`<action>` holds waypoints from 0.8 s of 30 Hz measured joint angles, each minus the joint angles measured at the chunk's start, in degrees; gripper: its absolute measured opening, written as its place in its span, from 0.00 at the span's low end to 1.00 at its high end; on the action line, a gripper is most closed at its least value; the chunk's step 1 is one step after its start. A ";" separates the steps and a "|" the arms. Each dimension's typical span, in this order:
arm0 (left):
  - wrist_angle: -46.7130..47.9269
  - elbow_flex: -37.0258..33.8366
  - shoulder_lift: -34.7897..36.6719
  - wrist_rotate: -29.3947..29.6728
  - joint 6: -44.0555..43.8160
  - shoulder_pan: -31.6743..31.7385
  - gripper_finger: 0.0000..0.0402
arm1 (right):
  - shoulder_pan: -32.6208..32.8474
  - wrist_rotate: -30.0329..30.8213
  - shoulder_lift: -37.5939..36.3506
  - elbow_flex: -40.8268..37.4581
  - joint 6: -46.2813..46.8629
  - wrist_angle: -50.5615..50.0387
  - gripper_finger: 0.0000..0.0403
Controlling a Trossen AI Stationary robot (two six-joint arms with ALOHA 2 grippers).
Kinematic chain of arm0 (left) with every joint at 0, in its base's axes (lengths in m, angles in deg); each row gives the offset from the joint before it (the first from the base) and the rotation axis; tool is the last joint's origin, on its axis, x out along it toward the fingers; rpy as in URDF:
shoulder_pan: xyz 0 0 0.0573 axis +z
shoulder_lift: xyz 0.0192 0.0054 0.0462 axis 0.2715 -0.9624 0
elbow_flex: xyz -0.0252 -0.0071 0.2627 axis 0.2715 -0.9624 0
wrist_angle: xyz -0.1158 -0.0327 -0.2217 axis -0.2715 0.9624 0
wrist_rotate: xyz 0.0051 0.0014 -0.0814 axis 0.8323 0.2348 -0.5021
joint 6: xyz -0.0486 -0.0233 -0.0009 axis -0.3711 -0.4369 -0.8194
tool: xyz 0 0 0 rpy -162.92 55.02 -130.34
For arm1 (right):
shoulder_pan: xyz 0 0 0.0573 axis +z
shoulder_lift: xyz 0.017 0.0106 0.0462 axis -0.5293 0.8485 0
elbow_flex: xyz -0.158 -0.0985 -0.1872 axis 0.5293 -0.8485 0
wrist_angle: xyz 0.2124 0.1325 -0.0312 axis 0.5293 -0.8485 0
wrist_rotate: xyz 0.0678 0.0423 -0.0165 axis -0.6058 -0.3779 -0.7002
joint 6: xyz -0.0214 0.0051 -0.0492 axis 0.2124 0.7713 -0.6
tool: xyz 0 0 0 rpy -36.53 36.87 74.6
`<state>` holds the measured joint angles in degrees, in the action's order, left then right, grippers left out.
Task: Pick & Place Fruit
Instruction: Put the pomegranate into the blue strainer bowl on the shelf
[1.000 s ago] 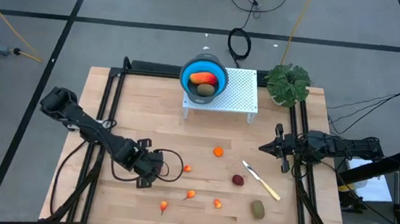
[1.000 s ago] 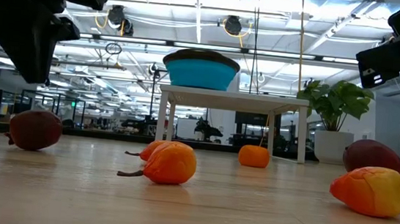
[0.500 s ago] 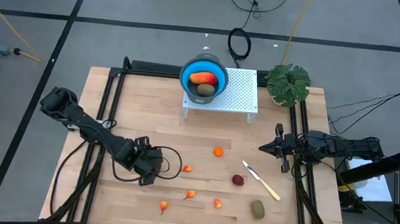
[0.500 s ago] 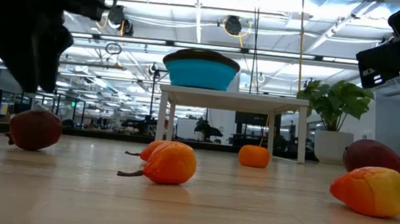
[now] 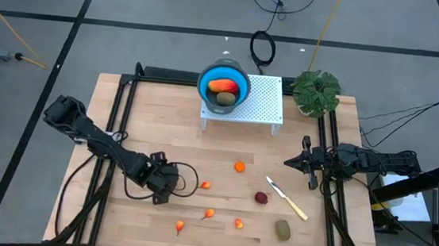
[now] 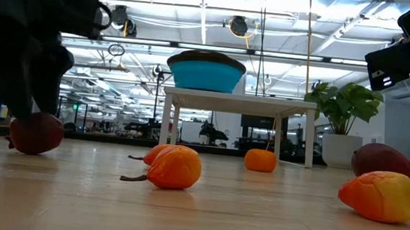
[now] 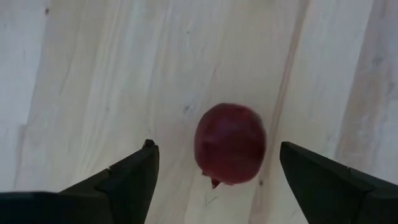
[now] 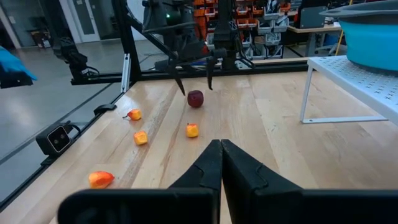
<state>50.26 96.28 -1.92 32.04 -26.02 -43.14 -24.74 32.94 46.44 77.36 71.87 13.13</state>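
The left gripper (image 5: 162,188) hangs low over the table's (image 5: 149,109) left half with its fingers (image 7: 134,177) spread wide and nothing between them touched; a dark red ball (image 7: 230,144), round and glossy with a small nub at one end, lies on the bare wood in the gap between them. To its right, small orange-red bits (image 5: 208,214) are scattered toward the front edge, each apart from the next with open wood around, and an orange piece (image 5: 239,167) sits alone near the middle. Behind these, at the far edge, a white stand (image 5: 263,103) carries a blue bowl (image 5: 224,84) holding a red-yellow piece (image 5: 223,86) and a brown-green oval (image 5: 226,99). Further right a second dark red ball (image 5: 262,197) lies just beside a knife (image 5: 288,199), with another brown-green oval (image 5: 283,229) near the front edge. A plant (image 5: 315,91) stands at the far right corner. The right gripper (image 5: 294,161) waits at the right edge, fingers (image 8: 208,165) pressed together, holding nothing.
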 joint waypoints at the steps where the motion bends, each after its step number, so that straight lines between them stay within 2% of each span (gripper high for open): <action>1: -0.38 -0.38 0.00 -0.01 -0.01 0.13 0.83 | 0.00 0.00 0.01 0.00 0.00 0.00 0.00; 8: -8.54 -3.78 0.00 -0.21 0.05 1.01 0.83 | 0.00 0.00 0.01 0.00 0.00 0.00 0.00; 17: -13.35 -7.52 -0.02 -0.31 0.81 2.40 0.83 | -0.02 0.02 0.00 0.00 0.00 0.00 0.00; 24: -15.25 -9.55 -0.02 -0.39 6.56 2.36 0.83 | 0.00 0.02 0.01 0.00 0.00 0.00 0.00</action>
<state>35.02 86.73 -1.94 31.64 -19.46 -40.79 -24.73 32.96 46.45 77.36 71.87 13.13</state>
